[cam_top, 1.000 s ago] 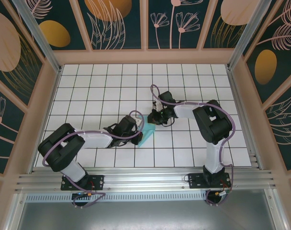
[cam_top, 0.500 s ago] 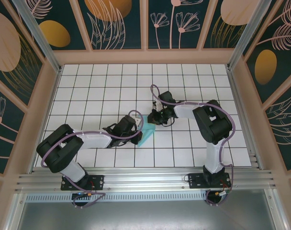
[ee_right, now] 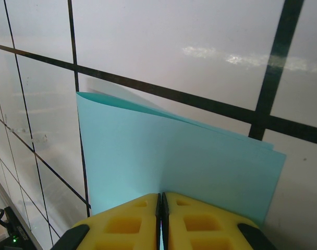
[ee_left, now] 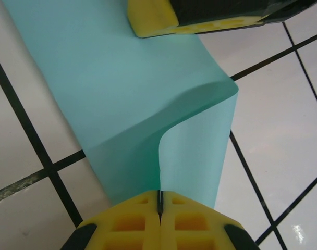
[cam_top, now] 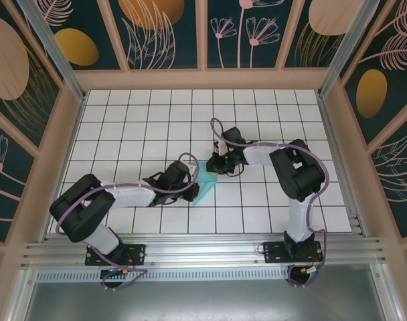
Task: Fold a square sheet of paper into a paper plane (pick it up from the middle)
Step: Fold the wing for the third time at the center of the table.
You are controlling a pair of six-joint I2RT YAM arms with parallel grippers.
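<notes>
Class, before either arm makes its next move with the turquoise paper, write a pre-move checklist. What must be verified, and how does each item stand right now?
1. Is the left gripper shut on the thin light turquoise sheet of paper? Ok.
2. Is the right gripper shut on the same sheet? Ok.
3. Are the paper layers closed together at the right gripper's end? Not ok, they gape slightly at the far edge.
4. Does the sheet lie flat between the grippers? Not ok, it bulges and curls near the left gripper.
5. Is the fold pressed into a sharp crease? Cannot tell.
</notes>
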